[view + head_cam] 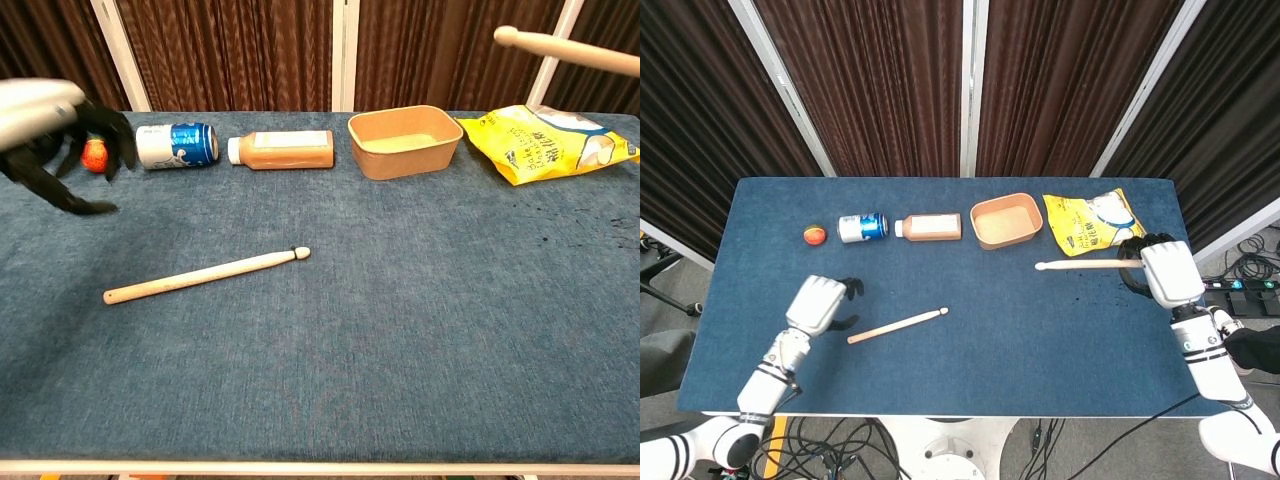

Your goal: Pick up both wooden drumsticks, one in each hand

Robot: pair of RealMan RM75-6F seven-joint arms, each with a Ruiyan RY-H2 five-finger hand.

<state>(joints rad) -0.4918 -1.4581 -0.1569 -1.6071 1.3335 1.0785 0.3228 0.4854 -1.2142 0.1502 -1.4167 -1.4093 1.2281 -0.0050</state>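
Two drumsticks show, one in the air and one on the table. The right hand [1167, 272] grips the raised drumstick [1085, 265] by its butt end, its fingers curled round the shaft; the stick runs out from the hand toward the robot's left, roughly level, with its tip over the blue tablecloth [970, 370] just in front of the tan tray [1006, 221]. In the chest view only the tip end of this stick [560, 46] crosses the top right corner, and the hand itself is out of frame there. A yellow snack bag [1093, 221] lies just beyond the right hand, farther from the robot.

The left hand [818, 303] hovers with its fingers apart and lightly curved, holding nothing. The lying drumstick [897, 325] rests flat on the cloth just to the hand's right, its butt end nearest the fingers and its tip pointing away toward the table's middle; hand and stick are apart. In the chest view the left hand [55, 135] is blurred. Beyond it, along the far side, lie a small orange ball [814, 235], a blue can [861, 227] on its side and an orange-brown bottle [931, 227] on its side.
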